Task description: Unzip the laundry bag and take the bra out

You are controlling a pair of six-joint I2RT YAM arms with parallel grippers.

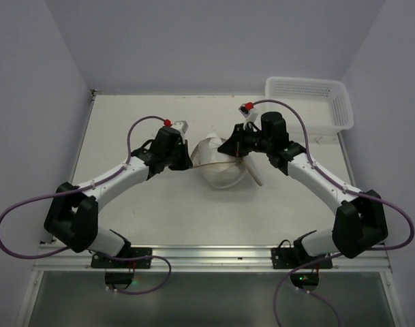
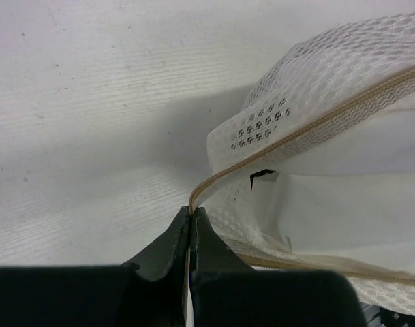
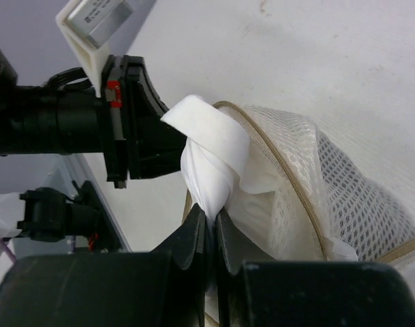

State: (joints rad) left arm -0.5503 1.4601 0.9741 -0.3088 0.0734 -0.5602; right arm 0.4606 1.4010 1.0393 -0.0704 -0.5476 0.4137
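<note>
Laundry bag (image 1: 217, 167) sits mid-desk, right btwn the two hands, both touching it. White mesh dome w/ tan zip tape (image 2: 316, 122) round the rim. Mouth gapes open on the side facing the L hand, smooth white bra showing inside, small dark mark (image 2: 262, 176) just past the L fingertips.

L hand (image 1: 187, 162): jaws nearly closed, pinching the tan rim edge of the bag where the zip tape comes to a point. In the L wrist view the tape runs straight into the slit btwn the fingers (image 2: 173, 238). L arm: elbow bent out to the far L near the desk's (image 1: 125, 122) near edge, forearm slanting in & away toward centre, wrist about level, hand pointing sideways at the bag.

R hand (image 1: 236, 151): jaws narrow, clamped on a twisted fold of the bra (image 3: 210, 146), white smooth cloth drawn up out of the bag's mouth. The bag's mesh (image 3: 350, 184) lies just R of the fingers in the R wrist view, L hand directly opposite & close. R arm mirrors the L: elbow out to the far R, forearm angling in, wrist over the bag's R edge. Thin tan strip hangs below the R hand beside the bag; can't tell if strap or zip tape.

White slotted basket (image 1: 309, 102) well behind the R hand, at the far R desk corner, apart from everything.
</note>
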